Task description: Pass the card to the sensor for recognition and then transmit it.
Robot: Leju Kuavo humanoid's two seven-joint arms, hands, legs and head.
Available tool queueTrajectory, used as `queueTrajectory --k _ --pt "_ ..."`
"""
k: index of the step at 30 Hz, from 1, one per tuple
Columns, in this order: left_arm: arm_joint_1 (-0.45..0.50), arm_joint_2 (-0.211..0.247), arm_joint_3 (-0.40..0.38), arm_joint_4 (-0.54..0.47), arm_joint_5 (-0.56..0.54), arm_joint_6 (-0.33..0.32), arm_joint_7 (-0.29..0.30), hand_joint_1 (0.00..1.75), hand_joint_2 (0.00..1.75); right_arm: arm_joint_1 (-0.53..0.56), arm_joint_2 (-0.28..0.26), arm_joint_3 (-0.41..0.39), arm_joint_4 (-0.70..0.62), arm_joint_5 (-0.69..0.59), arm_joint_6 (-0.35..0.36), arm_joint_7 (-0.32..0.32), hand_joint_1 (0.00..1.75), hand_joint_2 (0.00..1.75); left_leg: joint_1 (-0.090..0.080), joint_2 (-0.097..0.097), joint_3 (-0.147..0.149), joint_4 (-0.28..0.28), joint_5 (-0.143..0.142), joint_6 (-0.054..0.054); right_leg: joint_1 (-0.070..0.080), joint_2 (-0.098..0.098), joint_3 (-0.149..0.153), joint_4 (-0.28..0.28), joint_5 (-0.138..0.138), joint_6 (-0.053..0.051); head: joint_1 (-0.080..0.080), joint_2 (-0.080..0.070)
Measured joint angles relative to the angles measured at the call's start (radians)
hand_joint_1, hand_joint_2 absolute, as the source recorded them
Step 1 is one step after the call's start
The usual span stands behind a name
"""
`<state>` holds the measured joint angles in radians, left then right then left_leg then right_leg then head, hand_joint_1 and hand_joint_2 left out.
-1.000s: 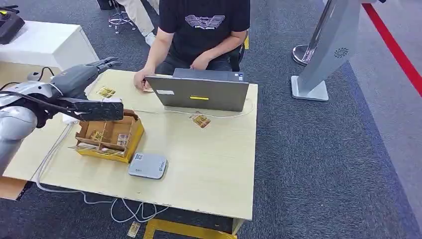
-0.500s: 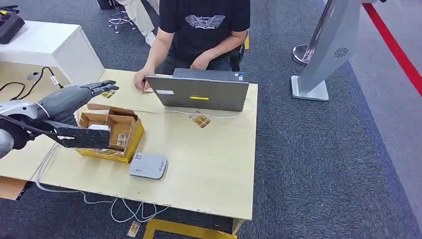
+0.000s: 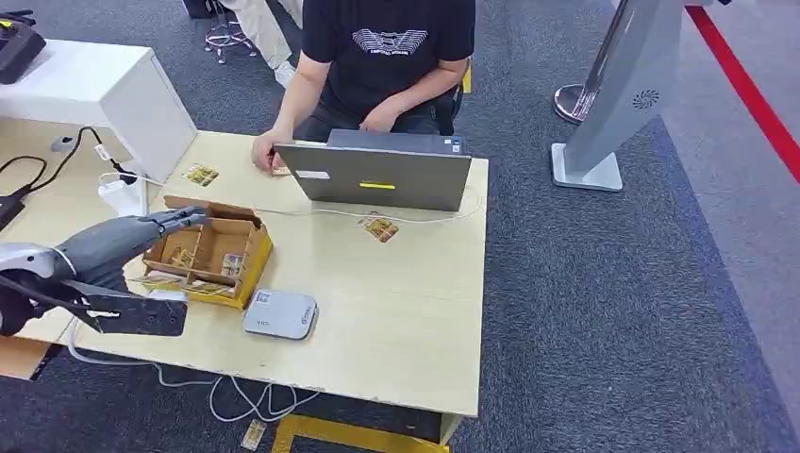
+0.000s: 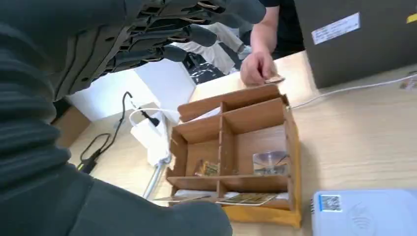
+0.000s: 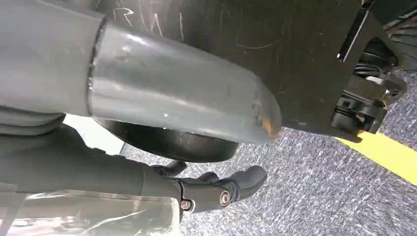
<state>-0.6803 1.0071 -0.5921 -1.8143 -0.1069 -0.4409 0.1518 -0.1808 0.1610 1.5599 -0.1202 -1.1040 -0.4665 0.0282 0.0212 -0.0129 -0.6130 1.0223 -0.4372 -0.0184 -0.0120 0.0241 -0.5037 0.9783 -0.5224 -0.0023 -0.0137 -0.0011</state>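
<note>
I see the left hand point(image 3: 141, 231) at the left of the head frame, fingers point(image 3: 179, 219) stretched out straight and apart, nothing in them, tips over the left edge of the divided cardboard box point(image 3: 247, 247). Left wrist view agrees: fingers point(image 4: 162, 34) extended above the box point(image 4: 275, 105), released. Right hand point(image 5: 216, 189) hangs by the body over grey carpet, fingers extended, nothing held as far as I can tell.

Box sits left of centre on the table point(image 3: 396, 321); cards point(image 4: 246, 198) lie in its compartments, one gold-patterned card point(image 4: 209, 168) in a middle cell. Grey sensor pad point(image 3: 280, 314) is just beside the box, toward the bottom of the frame. One loose card point(image 3: 380, 227) lies centre frame in front of the laptop point(image 3: 377, 176), another point(image 3: 201, 175) at the upper left of the table. A person point(image 3: 387, 47) in a black shirt sits behind the laptop, one hand point(image 3: 267, 153) on the table.
</note>
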Motion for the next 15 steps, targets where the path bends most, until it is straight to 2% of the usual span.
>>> queueTrajectory --k 8,11,15 --pt "0.173 -0.001 0.033 0.002 -0.162 0.083 -0.031 0.0 1.75 0.0 0.0 0.0 0.0 0.014 0.0 0.011 0.0 0.0 0.0 0.0 0.0 0.0 0.0 0.0 0.0 0.0 0.0 0.0 0.0 0.0 0.0 0.0" --pt "0.242 -0.034 0.063 0.018 -0.27 0.117 -0.056 0.0 1.75 -0.001 0.0 0.0 0.0 0.021 0.0 0.014 0.0 0.0 0.0 0.0 0.0 0.0 0.0 0.0 0.0 0.0 0.0 0.0 0.0 0.0 0.0 0.0" --pt "0.298 -0.084 0.091 0.045 -0.361 0.137 -0.065 0.0 1.75 -0.001 0.0 0.0 0.0 0.025 0.0 0.014 0.0 0.0 0.0 0.0 0.0 0.0 0.0 0.0 0.0 0.0 0.0 0.0 0.0 0.0 0.001 0.0"
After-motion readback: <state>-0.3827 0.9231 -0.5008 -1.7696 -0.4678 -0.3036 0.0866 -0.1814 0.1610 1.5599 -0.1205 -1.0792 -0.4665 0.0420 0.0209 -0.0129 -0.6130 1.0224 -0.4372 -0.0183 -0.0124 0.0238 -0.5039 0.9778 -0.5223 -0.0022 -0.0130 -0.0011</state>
